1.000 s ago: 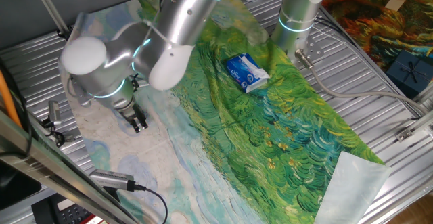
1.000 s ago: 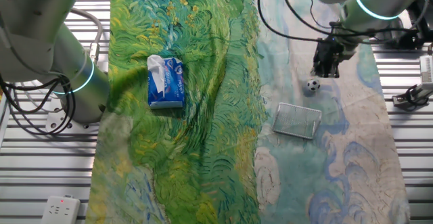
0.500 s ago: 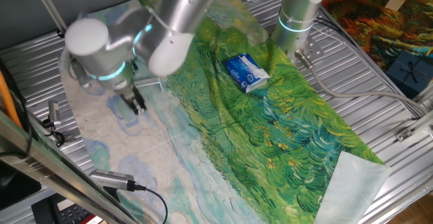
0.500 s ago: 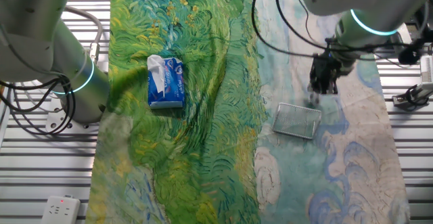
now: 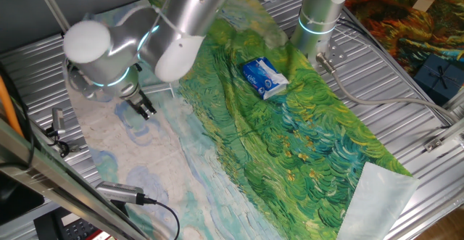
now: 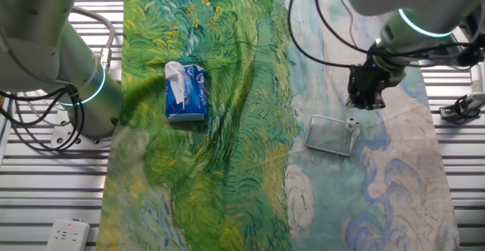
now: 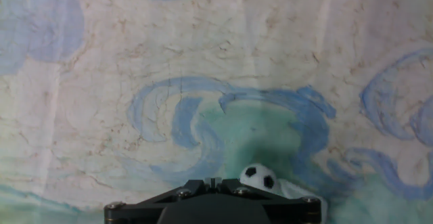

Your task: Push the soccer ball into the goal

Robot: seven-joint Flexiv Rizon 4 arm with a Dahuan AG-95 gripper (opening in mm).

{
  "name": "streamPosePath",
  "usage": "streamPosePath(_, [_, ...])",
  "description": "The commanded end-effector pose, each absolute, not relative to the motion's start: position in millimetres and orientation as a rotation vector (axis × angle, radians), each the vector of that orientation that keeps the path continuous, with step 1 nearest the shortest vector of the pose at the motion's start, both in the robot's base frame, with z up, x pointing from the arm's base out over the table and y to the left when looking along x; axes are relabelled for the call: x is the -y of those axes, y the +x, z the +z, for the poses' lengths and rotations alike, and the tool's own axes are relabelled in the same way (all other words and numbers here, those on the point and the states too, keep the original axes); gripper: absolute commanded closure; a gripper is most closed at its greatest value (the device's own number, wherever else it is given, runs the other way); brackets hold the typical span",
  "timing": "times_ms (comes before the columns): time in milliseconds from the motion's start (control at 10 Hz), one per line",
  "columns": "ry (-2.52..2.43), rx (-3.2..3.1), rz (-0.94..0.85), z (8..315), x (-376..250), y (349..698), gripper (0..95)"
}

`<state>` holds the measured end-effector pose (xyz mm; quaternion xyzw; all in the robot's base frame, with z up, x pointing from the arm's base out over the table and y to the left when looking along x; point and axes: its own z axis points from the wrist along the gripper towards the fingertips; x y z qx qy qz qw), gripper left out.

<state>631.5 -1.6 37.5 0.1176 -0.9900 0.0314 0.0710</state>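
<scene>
The soccer ball (image 6: pixel 352 127), tiny and white with black patches, lies on the pale painted cloth against the right far corner of the goal (image 6: pixel 330 120), a low whitish-grey frame. My gripper (image 6: pixel 366 99) hangs just behind the ball with its fingers together and holds nothing. In the hand view the ball (image 7: pixel 258 176) sits just right of the gripper (image 7: pixel 211 183) at the bottom edge. A whitish piece of the goal (image 7: pixel 302 193) shows beside it. In the one fixed view the gripper (image 5: pixel 145 110) stands over the pale cloth, and the ball is hidden there.
A blue-and-white packet (image 6: pixel 186 92) lies on the green part of the cloth, also in the one fixed view (image 5: pixel 264 77). A second silver arm's base (image 6: pixel 76 92) stands at the left. Ribbed metal table (image 6: pixel 447 175) borders the cloth. A cable and plug (image 5: pixel 119 192) lie near the front.
The gripper moved towards the goal. The ball rolled from open cloth to the goal's corner.
</scene>
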Motion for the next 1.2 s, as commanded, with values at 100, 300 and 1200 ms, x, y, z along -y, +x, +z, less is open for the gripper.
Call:
streamPosePath(100, [0.273,3.002,0.083,38,3,637,95.0])
streamPosePath(300, [0.276,3.010,0.086,35,6,639,95.0])
streamPosePath(1200, [0.304,2.983,0.048,30,26,623,95.0])
